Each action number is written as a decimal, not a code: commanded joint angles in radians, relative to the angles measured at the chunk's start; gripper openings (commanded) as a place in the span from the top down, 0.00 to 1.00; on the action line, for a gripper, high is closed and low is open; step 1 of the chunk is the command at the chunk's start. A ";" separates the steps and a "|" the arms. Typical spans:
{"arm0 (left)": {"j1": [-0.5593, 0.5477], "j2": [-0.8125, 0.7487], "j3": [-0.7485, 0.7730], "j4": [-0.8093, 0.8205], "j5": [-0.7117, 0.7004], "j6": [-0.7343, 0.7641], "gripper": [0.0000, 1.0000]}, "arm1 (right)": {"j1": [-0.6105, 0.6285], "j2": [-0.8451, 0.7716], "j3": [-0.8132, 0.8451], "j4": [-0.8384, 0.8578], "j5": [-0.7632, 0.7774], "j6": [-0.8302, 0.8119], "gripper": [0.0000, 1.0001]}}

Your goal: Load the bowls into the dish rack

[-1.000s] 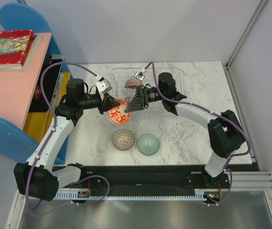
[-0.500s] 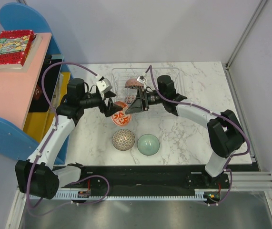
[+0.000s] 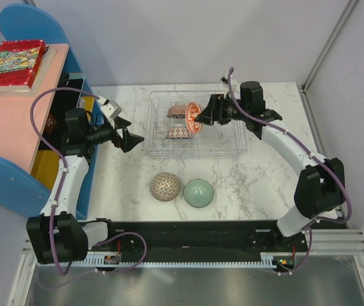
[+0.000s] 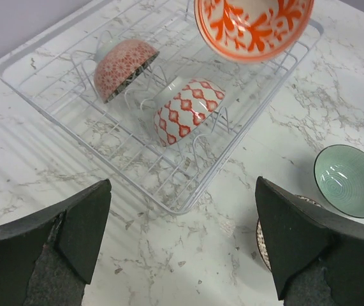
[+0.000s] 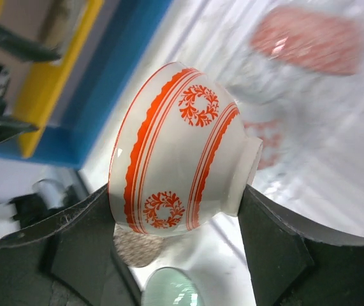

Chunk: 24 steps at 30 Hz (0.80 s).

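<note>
My right gripper (image 3: pixel 201 116) (image 5: pixel 175 191) is shut on the orange-red floral bowl (image 3: pixel 193 118) (image 5: pixel 175 153) (image 4: pixel 252 25) and holds it on its side in the air over the clear dish rack (image 3: pixel 232 150) (image 4: pixel 169 203). Two bowls stand on edge in the rack: a reddish-brown one (image 3: pixel 177 111) (image 4: pixel 124 67) and a red-and-white patterned one (image 3: pixel 178 132) (image 4: pixel 188 109). On the table in front of the rack sit a beige lattice bowl (image 3: pixel 165 186) and a mint-green bowl (image 3: pixel 198 192) (image 4: pixel 349 180). My left gripper (image 3: pixel 129 138) (image 4: pixel 182 185) is open and empty, left of the rack.
A blue and pink shelf (image 3: pixel 16 121) with a book (image 3: pixel 13 64) on top stands along the table's left side, close behind the left arm. Walls close in the back and the right.
The left gripper opened, let go of the orange-red bowl and drew back to the left. The right gripper kept the bowl and carried it back and to the right over the rack.
</note>
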 commanded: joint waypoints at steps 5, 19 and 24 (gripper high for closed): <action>0.004 0.075 -0.057 0.033 0.058 0.022 0.00 | 0.004 -0.061 0.216 -0.227 0.569 -0.356 1.00; 0.004 0.072 -0.097 0.025 0.064 0.033 0.00 | 0.079 0.146 0.331 -0.298 0.992 -0.569 1.00; 0.004 0.062 -0.104 0.027 0.066 0.031 0.00 | 0.127 0.229 0.365 -0.298 1.129 -0.613 1.00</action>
